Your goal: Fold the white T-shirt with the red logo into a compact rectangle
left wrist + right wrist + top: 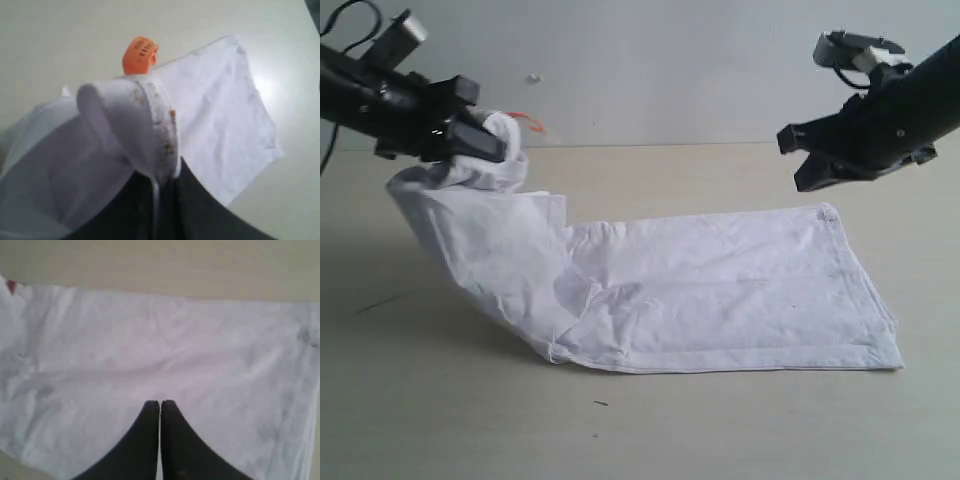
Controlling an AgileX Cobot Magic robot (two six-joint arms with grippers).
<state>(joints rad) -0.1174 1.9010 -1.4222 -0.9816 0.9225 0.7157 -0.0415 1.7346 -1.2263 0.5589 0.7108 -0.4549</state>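
My left gripper [485, 140] lifts the white T-shirt [720, 290] by its collar; my right gripper [160, 407] hangs empty.
Left fingers pinch the neck, orange tag [139, 54] just beyond them; cloth drapes below onto the table [440, 420]. Right fingers, pressed together, hover above the flat hem end. Nothing pins that end, so a pull may drag it, or the thin collar may slip free.

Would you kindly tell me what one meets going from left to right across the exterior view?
The left gripper, clamped on the bunched collar end of the white T-shirt → orange neck tag → right gripper, raised off the table.
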